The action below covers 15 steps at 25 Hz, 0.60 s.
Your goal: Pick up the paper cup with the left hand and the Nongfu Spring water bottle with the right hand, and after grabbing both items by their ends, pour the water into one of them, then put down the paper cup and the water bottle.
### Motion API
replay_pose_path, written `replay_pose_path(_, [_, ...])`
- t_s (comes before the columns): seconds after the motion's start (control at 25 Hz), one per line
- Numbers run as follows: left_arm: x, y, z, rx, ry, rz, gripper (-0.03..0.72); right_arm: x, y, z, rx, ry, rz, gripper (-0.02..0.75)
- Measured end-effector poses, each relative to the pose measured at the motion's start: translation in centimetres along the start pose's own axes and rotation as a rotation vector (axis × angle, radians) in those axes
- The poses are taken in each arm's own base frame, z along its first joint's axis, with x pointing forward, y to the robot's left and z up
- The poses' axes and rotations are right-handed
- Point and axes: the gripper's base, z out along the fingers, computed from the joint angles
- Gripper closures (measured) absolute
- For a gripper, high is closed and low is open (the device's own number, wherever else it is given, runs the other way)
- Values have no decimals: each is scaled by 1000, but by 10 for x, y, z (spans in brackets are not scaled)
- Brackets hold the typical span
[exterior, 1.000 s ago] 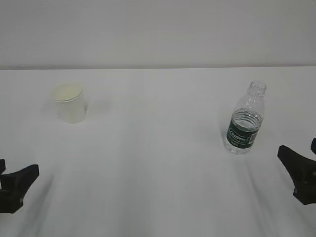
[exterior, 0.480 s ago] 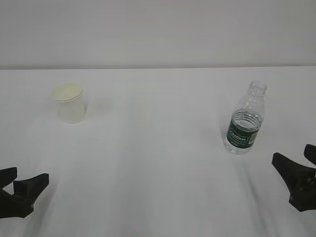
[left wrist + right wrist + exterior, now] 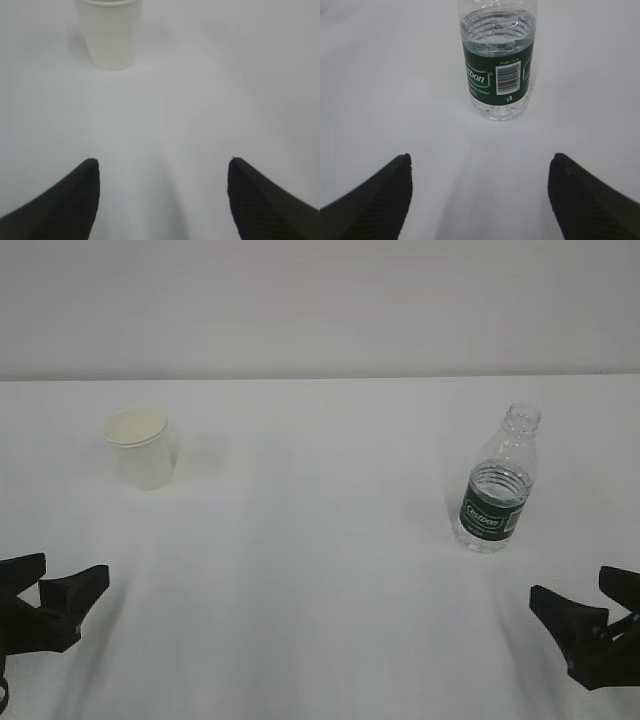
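A small white tapered paper cup (image 3: pixel 140 448) stood upright on the white table (image 3: pixel 320 540), far left, empty-looking with a cream inside. A small clear ribbed plastic water bottle (image 3: pixel 497 483) with a dark green label band stood upright on the right, uncapped, well apart from the cup. The black left gripper (image 3: pixel 45 585) sat low at the near left edge, jaws spread wide, holding nothing; in the left wrist view the cup (image 3: pixel 109 31) was ahead, untouched. The black right gripper (image 3: pixel 590 602) sat at the near right edge, jaws spread, empty; the bottle (image 3: pixel 498 65) stood ahead between its fingers' line, not touching.
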Motion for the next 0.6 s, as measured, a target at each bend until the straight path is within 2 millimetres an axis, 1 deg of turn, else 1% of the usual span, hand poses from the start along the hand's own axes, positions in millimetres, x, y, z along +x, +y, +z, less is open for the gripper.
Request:
replay_pose_path(0.36, [0,0,0,1,-1,0,111,-2,0,3,-5,-10,-28,88])
replay_pose_path(0.48, [0,0,0,1,-1,0,126,-2,-1,3,-5,-8,-28,89])
replay_pose_path(0.6, [-3,0,3,0,-14,0,139,-2,-2,9,-4,-1,-25,89])
